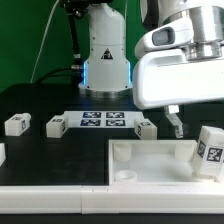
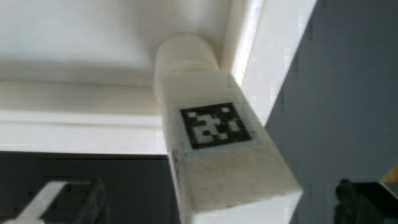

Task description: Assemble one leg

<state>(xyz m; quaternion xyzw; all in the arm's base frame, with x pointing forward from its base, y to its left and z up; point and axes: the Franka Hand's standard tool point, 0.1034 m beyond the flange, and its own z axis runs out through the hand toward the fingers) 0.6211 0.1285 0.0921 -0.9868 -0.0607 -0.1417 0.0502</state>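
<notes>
The tray (image 1: 50,170) fills six o'clock. At three o'clock the gripper (image 1: 174,124) hangs with jaws spread wide, empty. The leg (image 1: 208,150) leans at four o'clock, seemingly in the tray's corner. It looks light, stiff and slick, so pinch its flat sides mid-length.

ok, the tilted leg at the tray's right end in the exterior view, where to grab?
Likely grip the leg across its two long sides flanking the tagged face, near the upper free end, from above. It stands tilted, lower end at the tray corner, where the rim crowds it. The wrist view shows it between the fingers of the open gripper.
</notes>
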